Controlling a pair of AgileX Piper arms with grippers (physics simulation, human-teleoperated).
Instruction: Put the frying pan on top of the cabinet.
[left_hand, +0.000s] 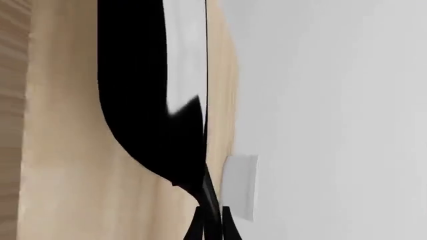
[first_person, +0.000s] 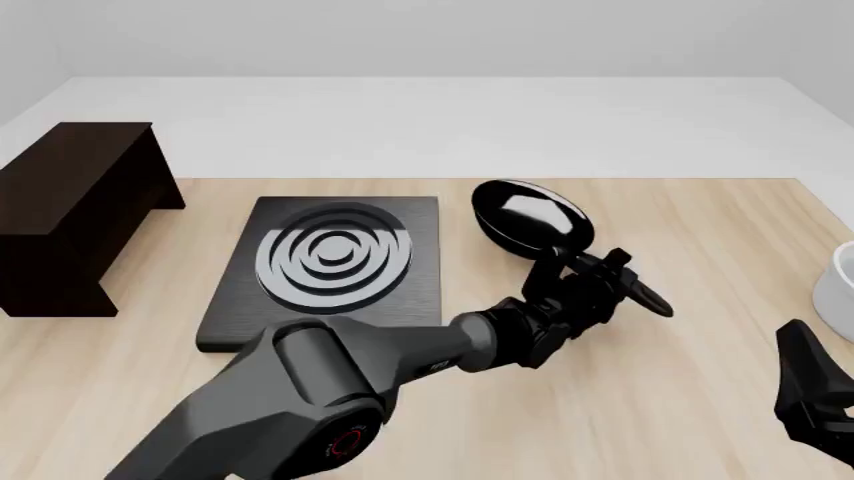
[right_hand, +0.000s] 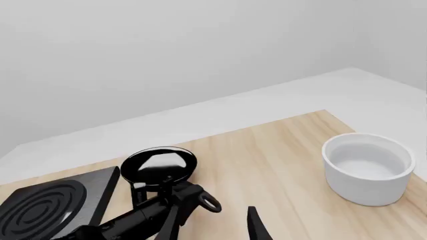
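The frying pan (first_person: 534, 215) is black with a glossy inside and is tilted, just right of the stove plate. Its long handle runs toward me, ending in a loop (first_person: 654, 300). My left gripper (first_person: 585, 275) is shut on the handle, close behind the pan bowl. In the left wrist view the pan (left_hand: 143, 100) fills the frame ahead of the gripper (left_hand: 212, 231). The right wrist view also shows the pan (right_hand: 159, 165). The dark brown cabinet (first_person: 80, 190) stands at the far left. My right gripper (first_person: 814, 400) is open and empty at the near right, well apart from the pan.
A flat black stove plate (first_person: 334, 265) with silver rings lies between the cabinet and the pan. A white bowl (right_hand: 367, 167) stands at the table's right side, showing at the front view's right edge (first_person: 841, 280). Beyond the table's far edge the floor is white.
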